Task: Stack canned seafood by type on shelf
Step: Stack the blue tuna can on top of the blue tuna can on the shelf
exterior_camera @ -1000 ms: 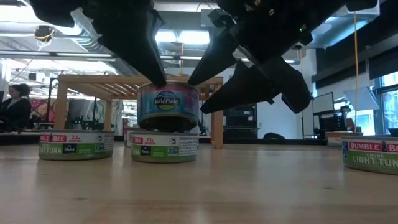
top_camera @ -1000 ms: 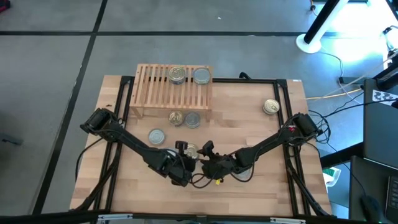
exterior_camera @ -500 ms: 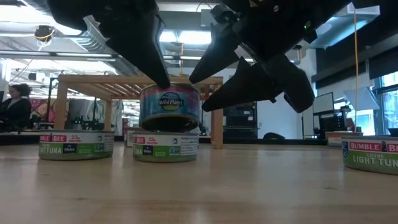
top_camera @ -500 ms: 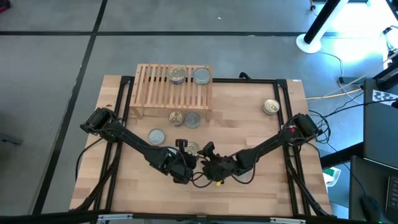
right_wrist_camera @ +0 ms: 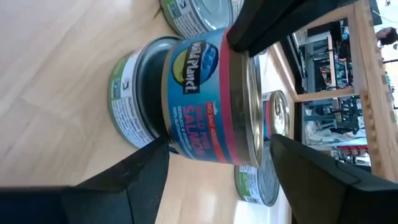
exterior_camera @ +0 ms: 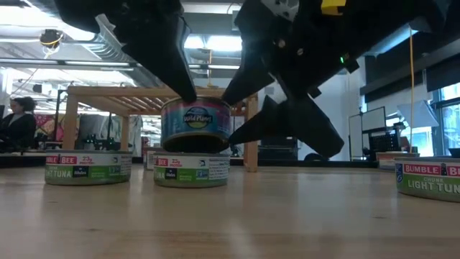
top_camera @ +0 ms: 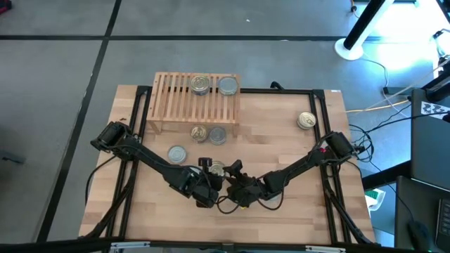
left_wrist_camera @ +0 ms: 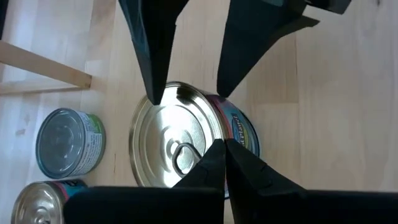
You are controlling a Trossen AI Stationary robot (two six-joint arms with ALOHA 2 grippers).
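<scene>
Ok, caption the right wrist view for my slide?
Open right gripper straddling a salmon can stacked on a tuna can.

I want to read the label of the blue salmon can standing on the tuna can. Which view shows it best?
The right wrist view: the salmon can fills it, side label readable. The low view shows the can smaller between dark fingers. The left wrist view shows mostly its metal lid. The high view hides it under the grippers.

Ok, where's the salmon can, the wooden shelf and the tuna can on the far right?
Wild Planet salmon can (exterior_camera: 196,124), low view, its blue label.
shelf (top_camera: 169,95), high view, its slats.
Bumble Bee light tuna can (exterior_camera: 429,178), low view, its label.
</scene>
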